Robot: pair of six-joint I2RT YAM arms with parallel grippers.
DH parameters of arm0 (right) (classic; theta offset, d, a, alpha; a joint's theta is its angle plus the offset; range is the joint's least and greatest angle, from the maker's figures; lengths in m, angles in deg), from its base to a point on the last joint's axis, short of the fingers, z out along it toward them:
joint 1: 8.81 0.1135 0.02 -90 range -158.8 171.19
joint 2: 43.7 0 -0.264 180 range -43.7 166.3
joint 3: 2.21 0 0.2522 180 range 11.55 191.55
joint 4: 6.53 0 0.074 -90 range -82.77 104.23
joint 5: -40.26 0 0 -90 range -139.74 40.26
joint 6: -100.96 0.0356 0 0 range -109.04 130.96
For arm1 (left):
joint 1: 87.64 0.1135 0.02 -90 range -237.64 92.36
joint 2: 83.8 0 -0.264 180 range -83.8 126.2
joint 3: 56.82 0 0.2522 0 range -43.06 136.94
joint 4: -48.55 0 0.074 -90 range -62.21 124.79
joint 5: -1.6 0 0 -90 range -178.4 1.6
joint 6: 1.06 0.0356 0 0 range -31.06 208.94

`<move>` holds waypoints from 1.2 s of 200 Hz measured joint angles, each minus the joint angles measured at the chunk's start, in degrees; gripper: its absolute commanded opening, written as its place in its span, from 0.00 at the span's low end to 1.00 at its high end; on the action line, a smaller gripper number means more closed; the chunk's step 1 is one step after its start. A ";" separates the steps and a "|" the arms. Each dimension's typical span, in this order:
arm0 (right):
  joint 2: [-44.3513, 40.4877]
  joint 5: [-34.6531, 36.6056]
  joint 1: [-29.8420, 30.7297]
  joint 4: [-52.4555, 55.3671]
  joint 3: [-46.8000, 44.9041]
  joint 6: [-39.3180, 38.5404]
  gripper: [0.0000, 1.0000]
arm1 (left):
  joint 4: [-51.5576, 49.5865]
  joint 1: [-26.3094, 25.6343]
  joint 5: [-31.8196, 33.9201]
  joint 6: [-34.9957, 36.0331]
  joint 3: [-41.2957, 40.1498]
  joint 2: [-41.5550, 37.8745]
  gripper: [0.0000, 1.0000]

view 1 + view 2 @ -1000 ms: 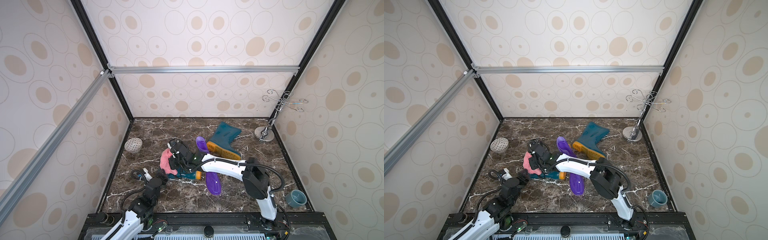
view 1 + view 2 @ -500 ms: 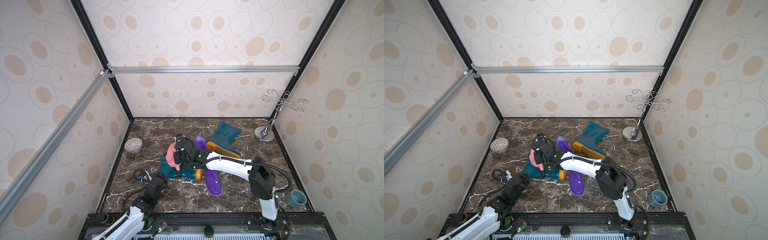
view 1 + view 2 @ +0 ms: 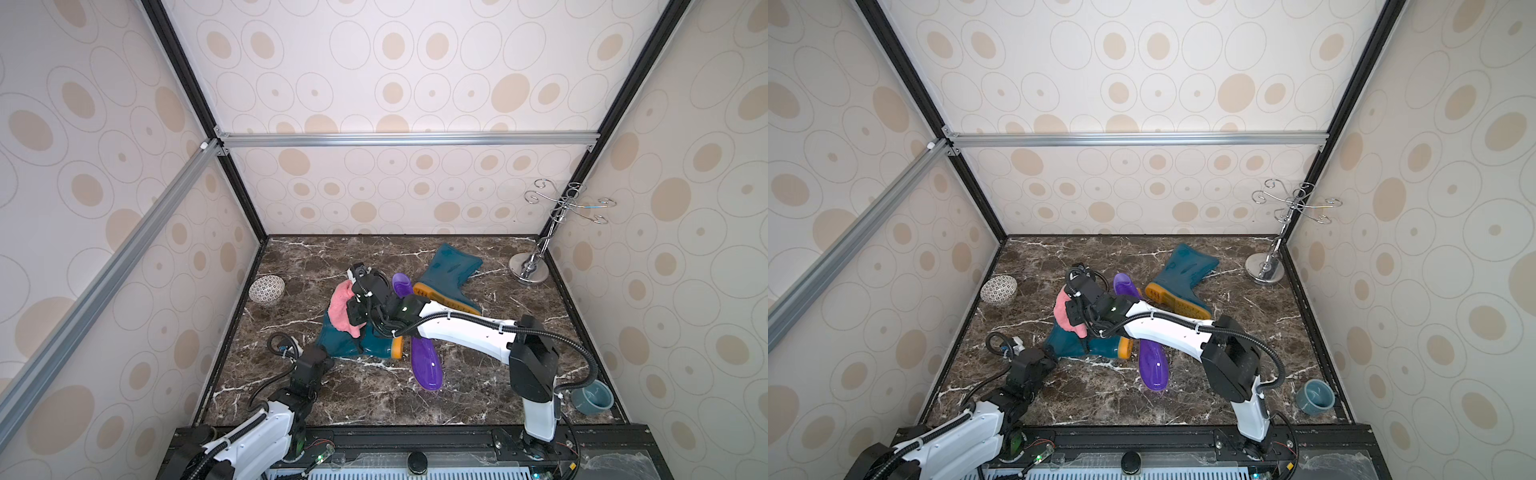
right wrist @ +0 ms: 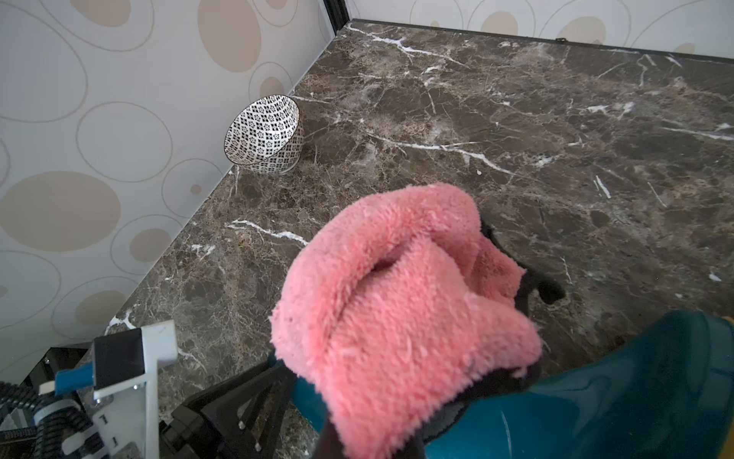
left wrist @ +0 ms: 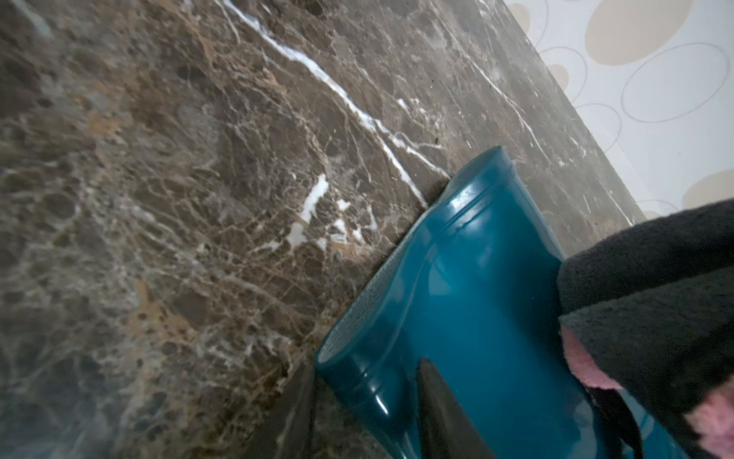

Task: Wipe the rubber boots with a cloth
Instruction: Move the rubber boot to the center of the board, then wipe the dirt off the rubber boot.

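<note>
Top views: right end effector (image 3: 354, 311) clenched on the cloth (image 3: 341, 309), which is bunched over the near teal boot (image 3: 343, 343) at frame centre. Left end effector (image 3: 325, 352) sits at the boot's cuff.

Left wrist: jaws straddle the cuff; clamped or not, cannot tell.

Right wrist: cloth (image 4: 397, 310) over the shaft, contact unclear.

Judgement: pin the cuff firmly first. Then flatten the cloth and stroke toward the sole. Glossy rubber may skid on the surface (image 3: 374, 399).
</note>
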 measured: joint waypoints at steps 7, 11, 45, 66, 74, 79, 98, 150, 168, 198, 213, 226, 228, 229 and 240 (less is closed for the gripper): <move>0.00 -0.07 0.00 0.09 -0.11 0.00 0.00 | 0.13 0.15 -0.02 0.04 0.44 1.07 0.32; 0.00 -0.17 0.00 0.09 -0.17 0.00 0.00 | 0.39 0.20 0.04 0.15 0.55 1.60 0.31; -0.52 -0.55 0.11 0.09 -0.17 -0.02 0.00 | 0.02 0.76 0.02 0.81 2.08 4.44 0.04; -1.33 -1.36 0.13 0.11 -0.17 0.00 0.00 | -0.42 1.46 -0.24 0.94 2.45 4.13 0.00; -1.62 -1.88 0.15 0.09 -0.17 0.02 0.00 | -1.05 1.79 -0.52 1.01 2.64 3.72 0.00; -1.81 -2.14 0.22 0.07 -0.17 0.02 0.00 | -1.51 2.01 -0.68 1.03 2.78 3.30 0.00; -2.36 -3.37 0.37 0.02 -0.17 0.00 0.00 | -4.39 2.89 -0.92 1.18 3.56 0.48 0.00; -2.36 -8.41 2.05 0.33 -0.17 0.28 0.00 | -19.67 4.68 5.03 0.79 4.94 -17.49 0.00; -0.96 -11.19 3.06 0.35 1.14 0.63 0.00 | -24.09 4.85 6.69 0.35 4.59 -23.50 0.00; 6.60 -14.51 4.79 -0.42 6.99 2.84 0.00 | -27.17 4.94 7.80 0.20 4.59 -23.67 0.00; 10.71 -15.50 5.40 -0.98 8.24 4.55 0.00 | -27.65 4.94 7.96 0.20 4.59 -22.03 0.00; 13.75 -15.61 5.68 -0.87 8.96 5.49 0.00 | -27.98 4.94 8.02 0.15 4.59 -21.55 0.00; 14.16 -15.56 5.68 -0.83 9.03 5.64 0.00 | -28.02 4.94 8.02 0.15 4.59 -21.55 0.00; 14.47 -15.52 5.68 -0.83 9.07 5.70 0.00 | -28.02 4.94 8.00 0.15 4.59 -21.55 0.00; 16.09 -14.73 5.66 -0.31 9.07 6.21 0.00 | -28.35 4.94 8.00 0.13 4.59 -22.08 0.00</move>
